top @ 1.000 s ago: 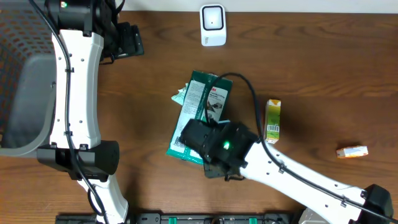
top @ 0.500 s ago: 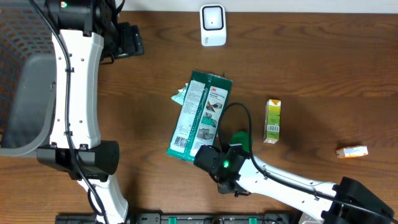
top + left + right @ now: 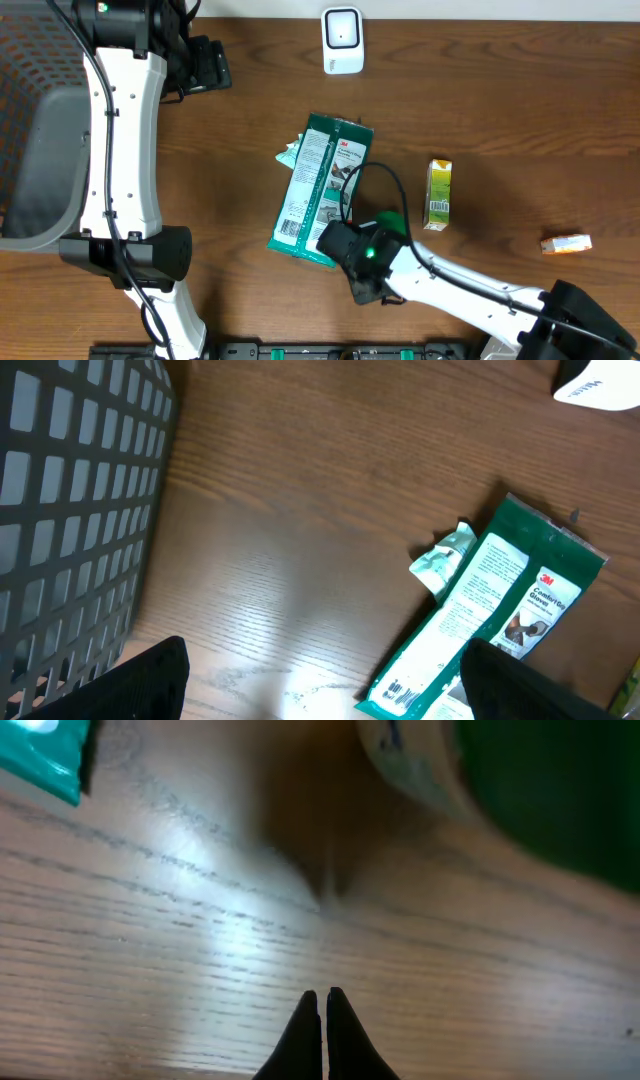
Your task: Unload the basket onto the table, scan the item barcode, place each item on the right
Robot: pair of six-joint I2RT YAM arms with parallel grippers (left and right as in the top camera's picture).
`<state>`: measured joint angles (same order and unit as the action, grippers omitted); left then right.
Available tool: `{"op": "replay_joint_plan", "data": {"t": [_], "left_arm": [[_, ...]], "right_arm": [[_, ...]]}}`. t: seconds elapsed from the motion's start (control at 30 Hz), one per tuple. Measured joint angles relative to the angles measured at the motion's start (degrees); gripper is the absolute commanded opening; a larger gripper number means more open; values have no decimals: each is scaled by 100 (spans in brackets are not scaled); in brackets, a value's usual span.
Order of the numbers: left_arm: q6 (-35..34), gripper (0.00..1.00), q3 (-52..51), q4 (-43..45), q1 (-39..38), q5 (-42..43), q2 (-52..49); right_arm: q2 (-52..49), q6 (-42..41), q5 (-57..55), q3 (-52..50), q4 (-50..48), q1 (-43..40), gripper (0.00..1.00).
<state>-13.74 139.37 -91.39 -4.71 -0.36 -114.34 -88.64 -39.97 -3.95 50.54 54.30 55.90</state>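
The right gripper [image 3: 322,1010], at the near edge of the table [image 3: 500,120], is pinched fully closed and holds nothing. Its tips point down at bare wood just on the near side of the green packet [image 3: 325,185].

The packet, the likely item to be scanned, lies flat at mid-table, tilted, with its barcode [image 3: 288,228] face up at the near left end. A crumpled scrap [image 3: 288,155] touches its far left edge. To the right lie 3 other goods, a round green one by the right gripper, a small carton [image 3: 438,195] and, well apart, an orange box [image 3: 566,243].

Judged from this layout, the pickup is only being approached and no scan has begun. The next move calls for the closed tips to part and take the packet by an edge, or slide under it, then carry it to the white scanner [image 3: 342,40] at the far edge with the barcode turned toward it. A thin, limp packet lying flat on wood may be hard to lift.

At the far left the left gripper [image 3: 205,65] hangs spread wide and empty, near a grey basket [image 3: 40,150]. The table is dark brown wood grain with a soft sheen. A white strip shows beyond its far edge.
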Motion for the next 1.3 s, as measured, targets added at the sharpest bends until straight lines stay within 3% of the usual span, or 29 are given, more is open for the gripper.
{"op": "replay_joint_plan", "data": {"t": [0.37,0.6,1.3], "left_arm": [[0,87,0,-2,0,0,0],[0,87,0,-2,0,0,0],[0,87,0,-2,0,0,0]], "right_arm": [[0,1084,273,-269,-577,7,1],[0,1211,120,-776,-1156,22,1],[0,1320,-1574,-787,-1502,22,1]]}}
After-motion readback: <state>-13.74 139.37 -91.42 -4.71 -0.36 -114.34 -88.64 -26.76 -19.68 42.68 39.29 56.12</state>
